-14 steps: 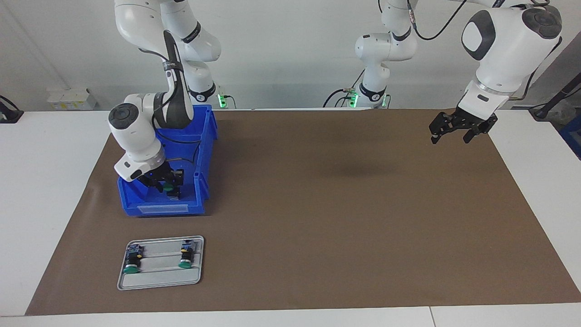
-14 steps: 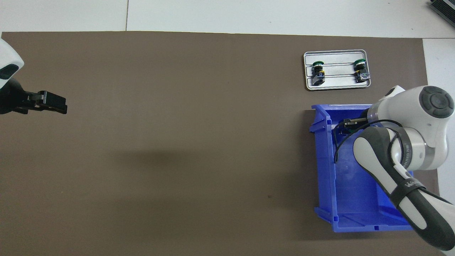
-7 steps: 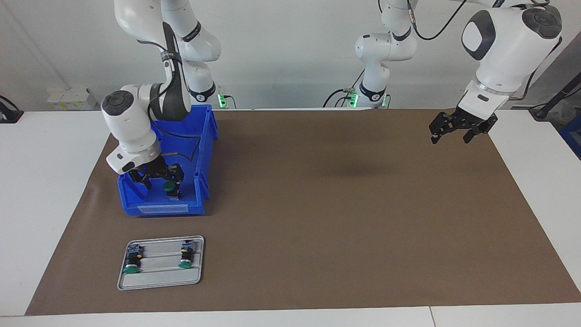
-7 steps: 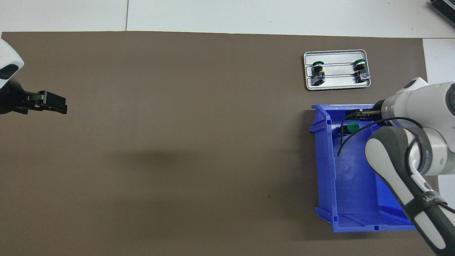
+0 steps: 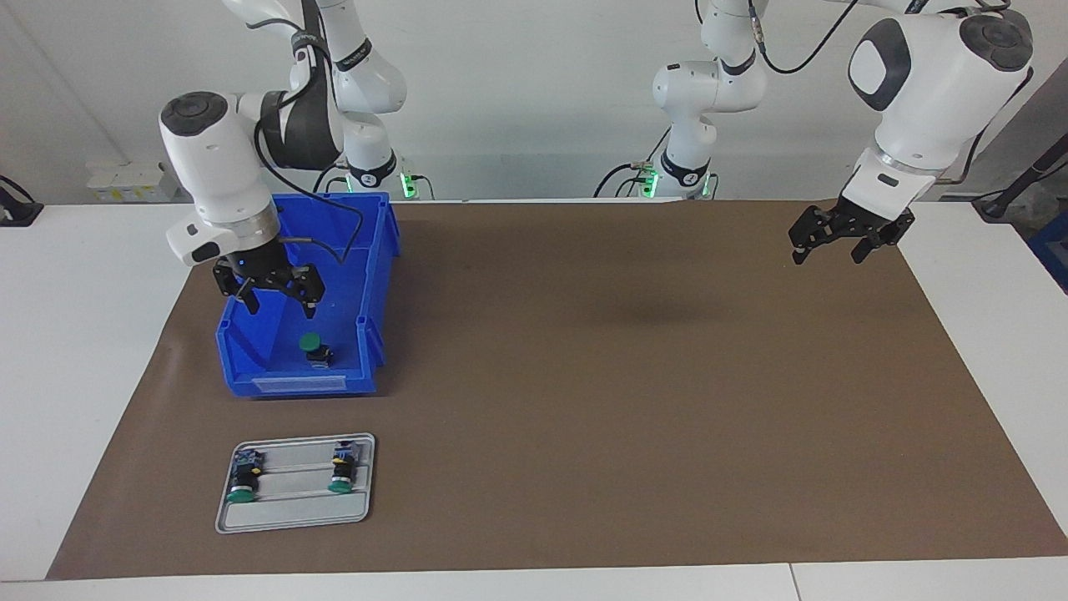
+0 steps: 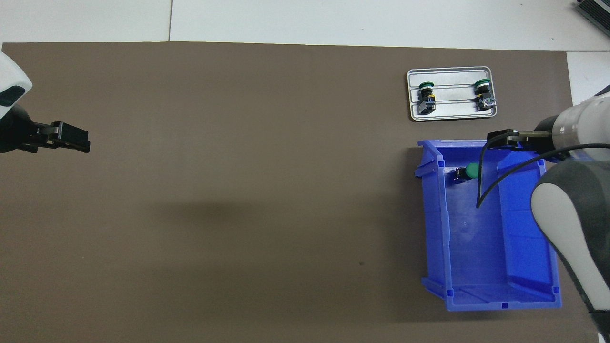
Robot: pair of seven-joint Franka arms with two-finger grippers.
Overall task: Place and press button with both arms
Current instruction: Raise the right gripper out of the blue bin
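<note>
One green-capped button [image 5: 313, 346] [image 6: 469, 171] lies on the floor of the blue bin [image 5: 292, 386] [image 6: 433, 214], at the end of the bin farther from the robots. My right gripper [image 5: 281, 309] [image 6: 505, 140] hangs open and empty over the bin, above its rim and clear of that button. Two more buttons [image 5: 242, 480] [image 5: 340, 472] [image 6: 426, 93] [image 6: 483, 90] lie on the grey tray [image 5: 292, 517] [image 6: 452, 114]. My left gripper [image 5: 826, 257] [image 6: 71, 138] waits open over the brown mat at the left arm's end of the table, holding nothing.
The tray sits farther from the robots than the bin, both toward the right arm's end. A brown mat [image 5: 626, 376] covers most of the white table. A black cable [image 6: 483, 181] loops from the right wrist over the bin.
My right gripper opened, let go of the button and rose out of the bin. The button stays on the bin floor. The left arm has not moved.
</note>
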